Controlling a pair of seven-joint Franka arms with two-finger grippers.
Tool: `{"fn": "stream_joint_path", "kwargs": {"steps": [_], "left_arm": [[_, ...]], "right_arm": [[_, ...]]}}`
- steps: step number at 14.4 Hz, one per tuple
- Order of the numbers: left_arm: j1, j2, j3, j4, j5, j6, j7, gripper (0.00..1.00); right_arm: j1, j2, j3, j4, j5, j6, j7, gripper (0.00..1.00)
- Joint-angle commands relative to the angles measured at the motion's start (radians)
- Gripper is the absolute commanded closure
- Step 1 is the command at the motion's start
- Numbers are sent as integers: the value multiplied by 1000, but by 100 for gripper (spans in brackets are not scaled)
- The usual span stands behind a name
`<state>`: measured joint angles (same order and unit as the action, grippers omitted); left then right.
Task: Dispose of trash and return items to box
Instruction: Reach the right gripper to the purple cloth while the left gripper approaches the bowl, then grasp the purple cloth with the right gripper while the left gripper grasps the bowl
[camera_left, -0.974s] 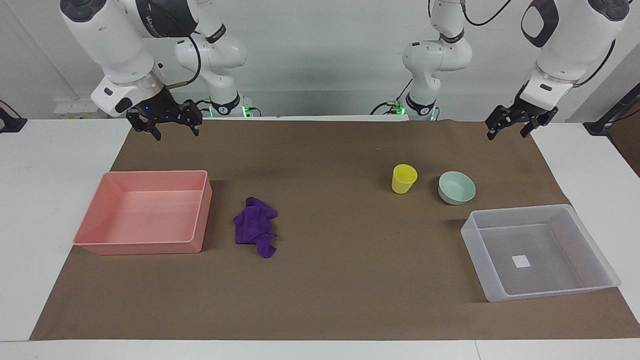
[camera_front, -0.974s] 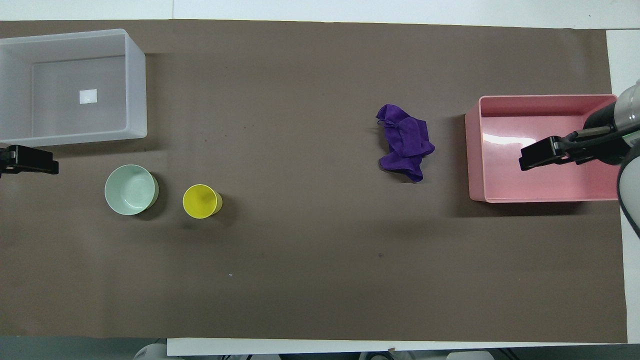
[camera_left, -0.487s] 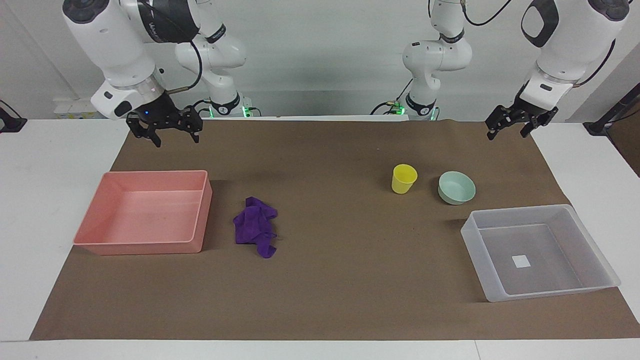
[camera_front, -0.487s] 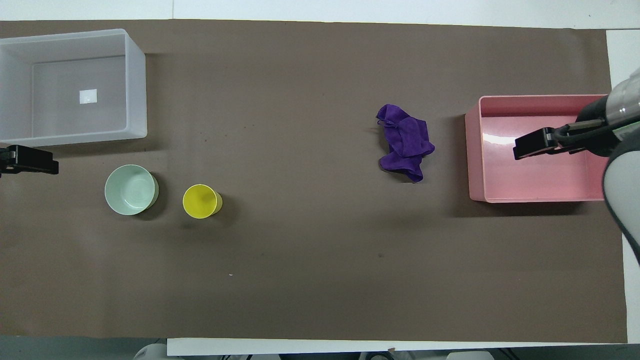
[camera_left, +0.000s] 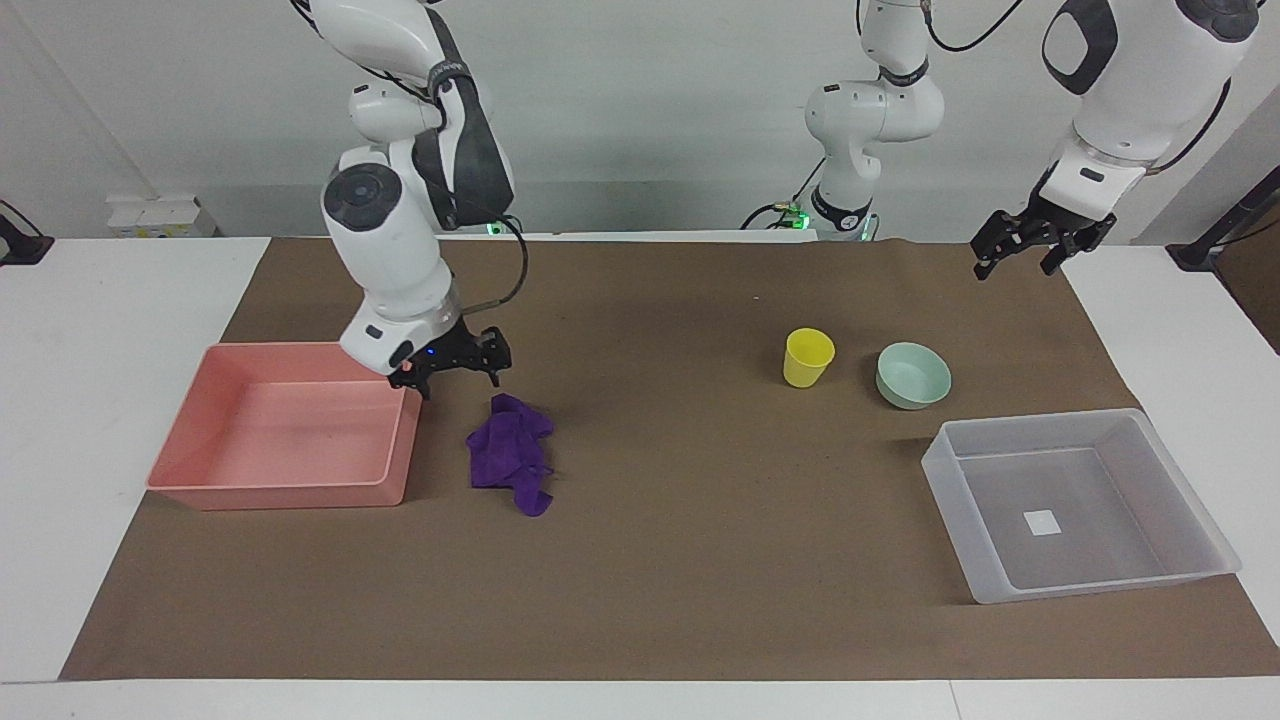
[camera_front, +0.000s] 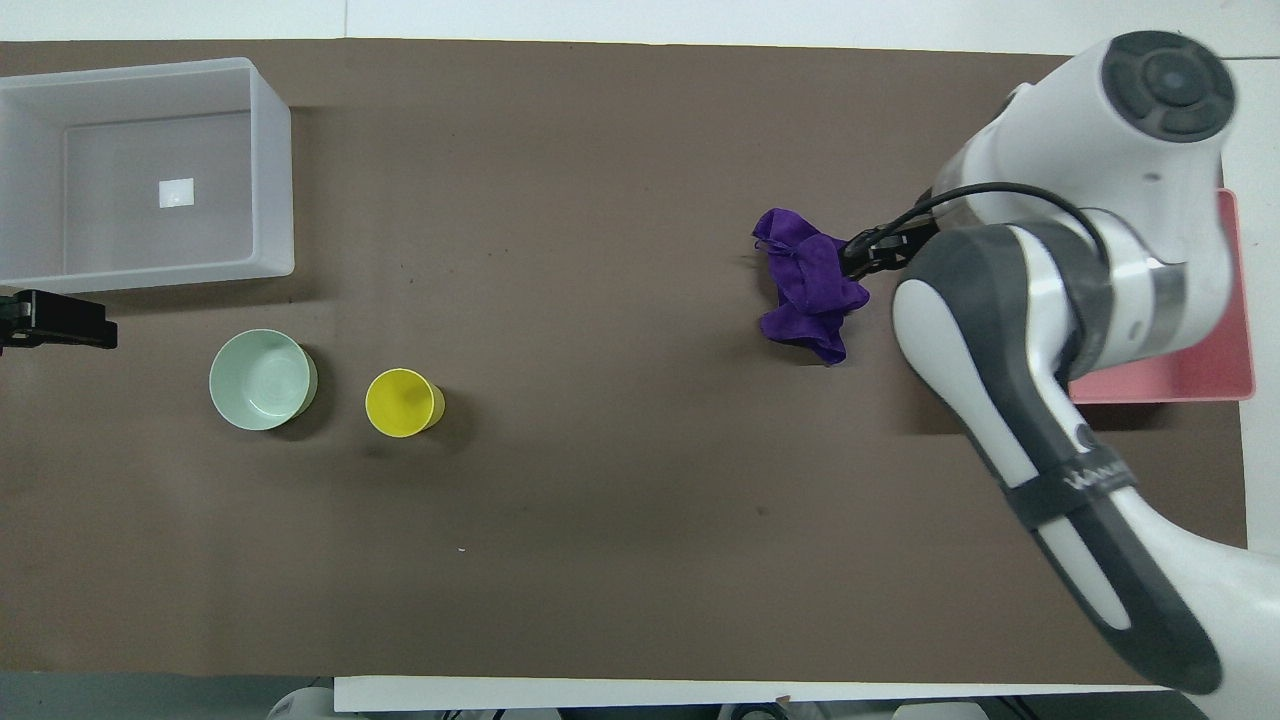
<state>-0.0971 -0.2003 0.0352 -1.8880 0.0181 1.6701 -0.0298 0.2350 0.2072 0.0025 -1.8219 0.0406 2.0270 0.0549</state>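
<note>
The purple rag (camera_left: 512, 452) lies crumpled on the brown mat beside the pink tray; it also shows in the overhead view (camera_front: 808, 285). My right gripper (camera_left: 458, 382) is open and empty, well above the mat between the pink tray's corner and the rag's edge, apart from the rag. In the overhead view the right arm hides most of it (camera_front: 868, 250). The yellow cup (camera_left: 807, 357) (camera_front: 403, 402) and the mint-green bowl (camera_left: 912, 375) (camera_front: 262, 380) stand side by side. The clear box (camera_left: 1100, 495) (camera_front: 272, 170) is empty. My left gripper (camera_left: 1020, 262) (camera_front: 60, 320) waits open above the mat's corner.
The pink tray (camera_left: 280, 430) sits empty at the right arm's end of the table; the right arm covers most of it in the overhead view (camera_front: 1200, 382). The brown mat (camera_left: 660, 560) covers the table.
My right arm has swung down from above the mat's edge, across the pink tray, to well above the mat beside the rag. The left arm and all objects have not moved.
</note>
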Motion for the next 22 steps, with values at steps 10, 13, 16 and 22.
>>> {"fn": "stream_joint_path", "kwargs": {"steps": [10,13,16,22], "left_arm": [[80,-38,0,-322,5,311,-21,0],[92,-27,-1,-498,5,480,-36,0],[79,-16,-5,-589,5,502,-38,0],[76,81,-5,-658,5,727,-56,100]], "right_arm": [[24,135,-1,-163,4,322,25,82],[20,135,-2,-152,4,318,59,100],[15,115,-6,-107,2,259,59,100],[-37,-9,-12,-2,-13,35,57,100]]}}
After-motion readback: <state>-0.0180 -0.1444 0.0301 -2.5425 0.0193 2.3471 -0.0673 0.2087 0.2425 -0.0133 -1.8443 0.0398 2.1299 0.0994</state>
